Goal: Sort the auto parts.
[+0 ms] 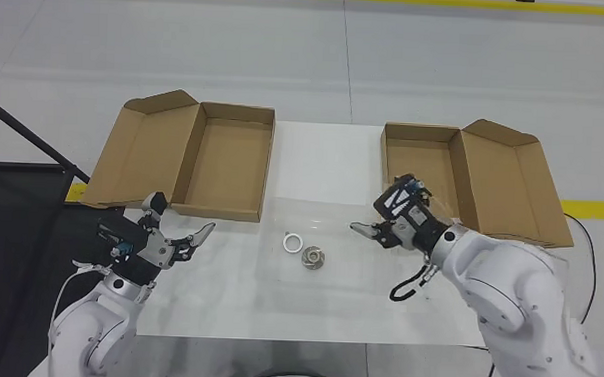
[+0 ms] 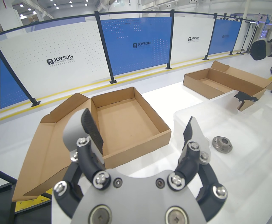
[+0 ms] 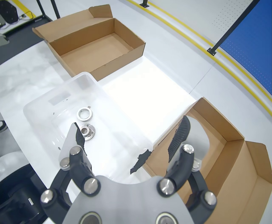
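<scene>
Black-padded, both pincers stand spread and hold nothing: left pincer (image 2: 138, 116), right pincer (image 3: 130, 122). Ahead of each, a clear tub (image 3: 84, 74) holds a ring (image 3: 84, 113) and a hub (image 3: 87, 131). Hazard: the tub wall may foul a low approach, and the thin ring may slip from the grip. The ring is bright and flat; the hub beside it is grey and flanged. Beyond each pincer lies an open cardboard box: left box (image 2: 127, 121), right box (image 3: 218, 127).
</scene>
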